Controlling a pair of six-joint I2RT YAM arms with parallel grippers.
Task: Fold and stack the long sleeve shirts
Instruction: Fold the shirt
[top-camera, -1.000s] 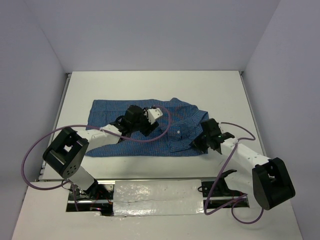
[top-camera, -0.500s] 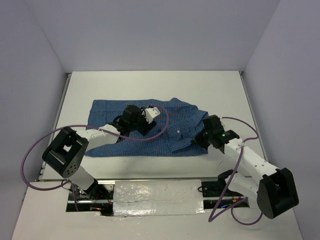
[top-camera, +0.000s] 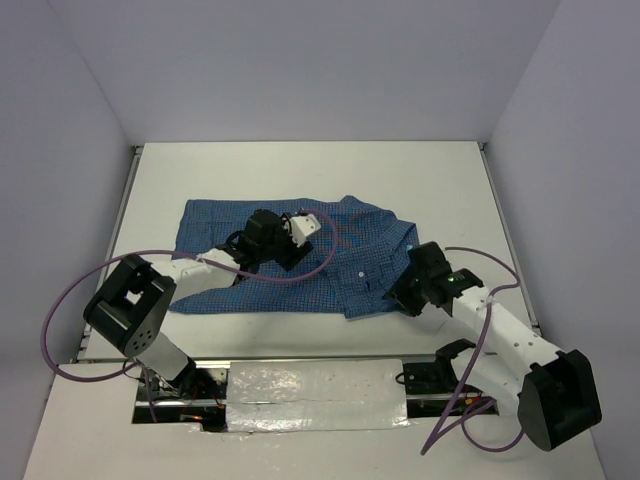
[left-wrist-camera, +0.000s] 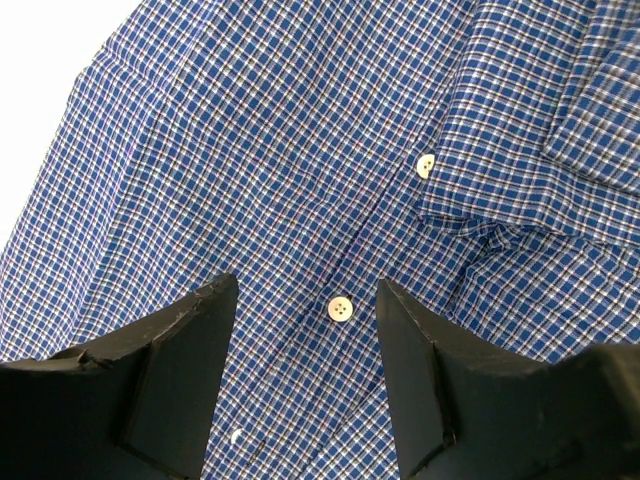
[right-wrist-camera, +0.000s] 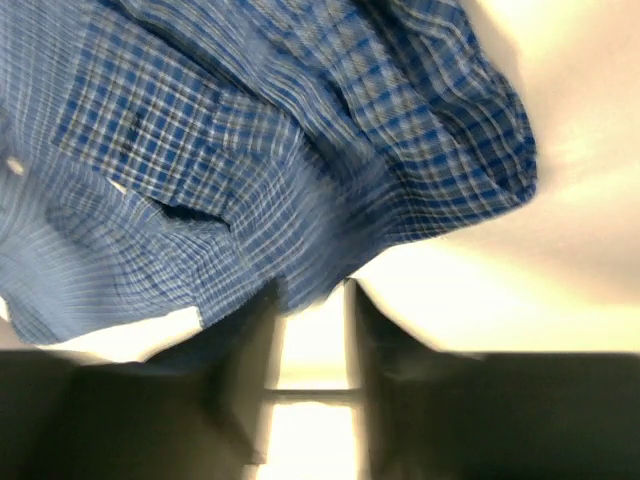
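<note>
The left pincer (left-wrist-camera: 305, 290) hangs over the blue checked shirt (top-camera: 210, 222), which lies spread on the white table (top-camera: 300, 170). From overhead its jaws are hidden under the wrist. Its own camera shows them wide apart, with a white button (left-wrist-camera: 340, 308) on the placket right in the gap. The right pincer (right-wrist-camera: 312, 300) sits at the shirt's near right edge. Only its blurred wrist view shows the narrow gap, with bare table behind and the hem just ahead of the fingertips. I cannot tell whether they pinch cloth.
</note>
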